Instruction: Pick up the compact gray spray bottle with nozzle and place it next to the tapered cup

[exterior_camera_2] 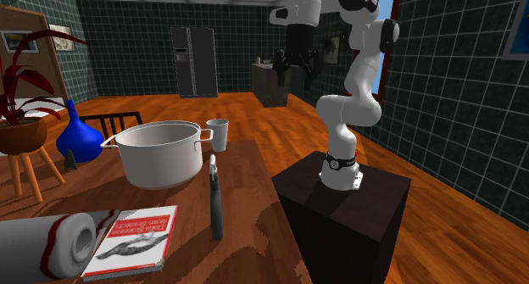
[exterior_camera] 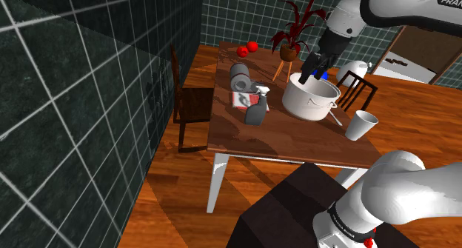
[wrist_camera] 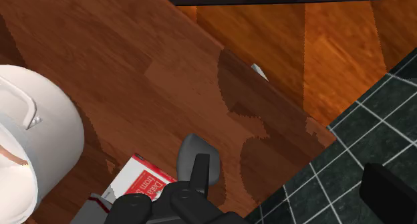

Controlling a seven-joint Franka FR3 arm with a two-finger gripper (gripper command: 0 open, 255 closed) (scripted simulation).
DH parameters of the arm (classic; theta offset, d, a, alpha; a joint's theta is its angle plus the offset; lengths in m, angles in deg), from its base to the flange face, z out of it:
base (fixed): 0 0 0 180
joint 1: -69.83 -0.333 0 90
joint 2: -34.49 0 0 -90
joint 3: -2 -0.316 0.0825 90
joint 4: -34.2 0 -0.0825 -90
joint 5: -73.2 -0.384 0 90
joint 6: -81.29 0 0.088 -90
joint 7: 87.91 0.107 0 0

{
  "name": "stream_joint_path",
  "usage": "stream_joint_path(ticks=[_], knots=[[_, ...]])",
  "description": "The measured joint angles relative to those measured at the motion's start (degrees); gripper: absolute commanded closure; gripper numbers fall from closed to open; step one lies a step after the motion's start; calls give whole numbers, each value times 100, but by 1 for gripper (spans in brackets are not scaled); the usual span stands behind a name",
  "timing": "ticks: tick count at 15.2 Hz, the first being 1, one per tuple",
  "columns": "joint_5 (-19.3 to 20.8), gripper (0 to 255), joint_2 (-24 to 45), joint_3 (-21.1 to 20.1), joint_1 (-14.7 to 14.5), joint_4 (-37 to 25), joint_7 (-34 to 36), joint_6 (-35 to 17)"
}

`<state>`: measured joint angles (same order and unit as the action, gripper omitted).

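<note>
In the shoulder view a white pot (exterior_camera: 311,98) stands near the middle of the brown surface (exterior_camera: 281,139). A red-and-white book (exterior_camera: 242,99) lies at the pot's 9 o'clock, and a grey roll (exterior_camera: 239,76) lies just beyond it, at the book's 12 o'clock. Two red apples (exterior_camera: 248,48) sit at the pot's 11 o'clock, near the far corner. A red-leaved plant (exterior_camera: 289,52) on a wooden stool stands at the pot's 12 o'clock. A dark chair (exterior_camera: 191,102) stands at the surface's 9 o'clock side. In the second exterior view a blue vase (exterior_camera_2: 79,138) is at the pot's 9 o'clock, and a dark fridge (exterior_camera_2: 193,62) stands by the far wall.

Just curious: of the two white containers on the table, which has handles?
The wide white pot, with a handle on each side; the small tapered cup beside it has none.
</note>
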<state>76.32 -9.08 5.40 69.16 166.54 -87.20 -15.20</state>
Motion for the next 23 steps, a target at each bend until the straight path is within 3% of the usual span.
stream_joint_path(ticks=[4,12,19,23], knots=[[80,0,287,286,-77,-7,-512,-233],[125,0,1753,1337,-420,-475,-2587,-1027],[-400,0,3489,1998,-739,-1397,-4487,-1506],[-866,0,4534,2166,-742,-2151,-5587,-1516]])
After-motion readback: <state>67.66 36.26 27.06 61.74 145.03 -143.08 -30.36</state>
